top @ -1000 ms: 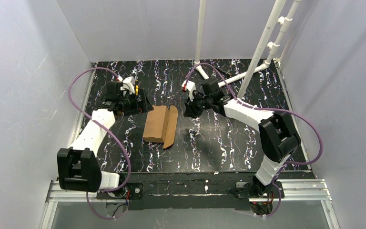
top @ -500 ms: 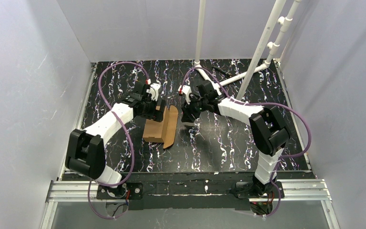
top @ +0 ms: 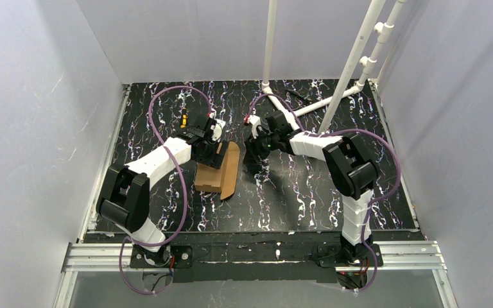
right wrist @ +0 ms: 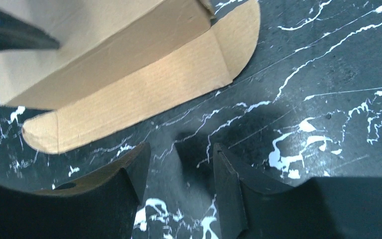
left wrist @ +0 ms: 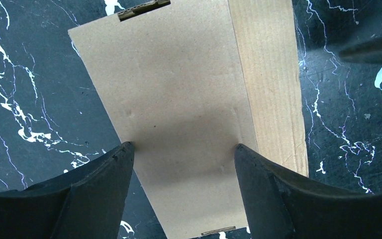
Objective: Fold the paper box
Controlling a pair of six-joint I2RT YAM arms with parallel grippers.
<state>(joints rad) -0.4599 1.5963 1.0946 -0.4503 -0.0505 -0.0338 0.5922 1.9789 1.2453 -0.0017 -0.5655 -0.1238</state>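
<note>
The paper box (top: 213, 170) is a raised brown cardboard box lying mid-table, with a rounded flap (top: 230, 168) spread out on its right side. My left gripper (top: 214, 153) hangs over the box's far end. In the left wrist view the box (left wrist: 179, 89) fills the space between the fingers, and the left gripper (left wrist: 182, 147) is open, with one fingertip at each long edge of the top panel. My right gripper (top: 251, 156) is open and empty just right of the flap. In the right wrist view the right gripper (right wrist: 180, 152) is low over bare table, near the flap (right wrist: 144, 94).
White pipes (top: 334, 96) rise from the back right of the black marbled table (top: 308, 186). Grey walls close in the left, right and back. The two grippers are close together, one on each side of the box's far end.
My left arm has swung right from the table's left side onto the box's far end, its jaws narrowing. My right gripper has opened and edged toward the flap.
</note>
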